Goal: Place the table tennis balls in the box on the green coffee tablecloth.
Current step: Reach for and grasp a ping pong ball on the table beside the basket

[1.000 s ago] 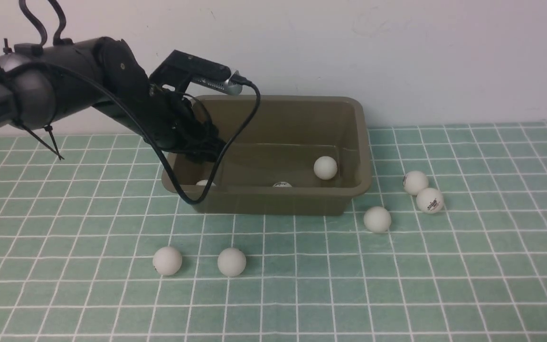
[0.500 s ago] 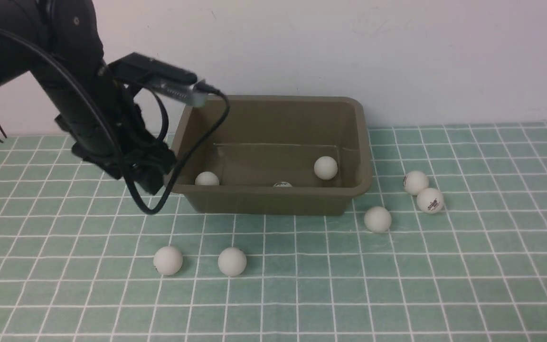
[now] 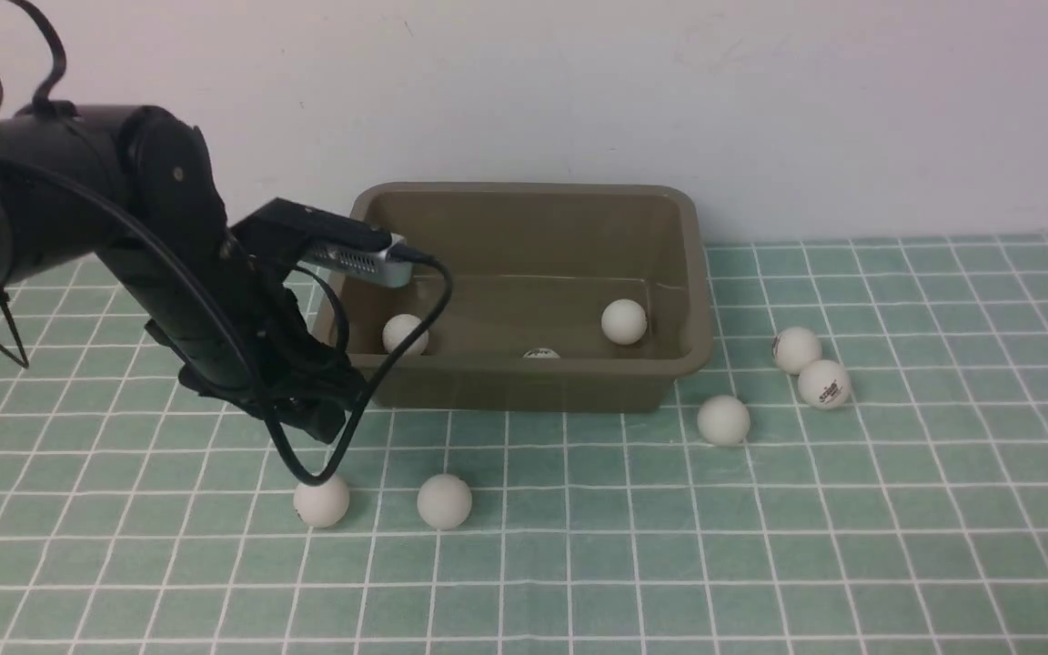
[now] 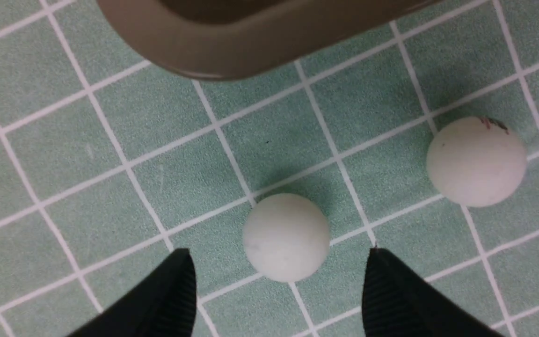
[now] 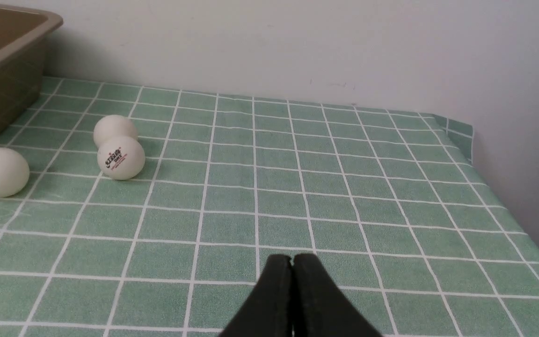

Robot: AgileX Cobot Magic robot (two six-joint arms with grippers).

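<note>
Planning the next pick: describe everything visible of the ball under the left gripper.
Small matte white ball, round, faintly scuffed, no logo showing. It rests on the green tablecloth just before the box near corner, apart from a second ball. The open left gripper hangs over it, fingers clear of it.

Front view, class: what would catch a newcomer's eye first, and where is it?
The olive-brown plastic tub at the back centre, holding three small white balls. On the left, the black left pincer, standing open, hovers over one white ball on the green grid-lined cloth.
</note>
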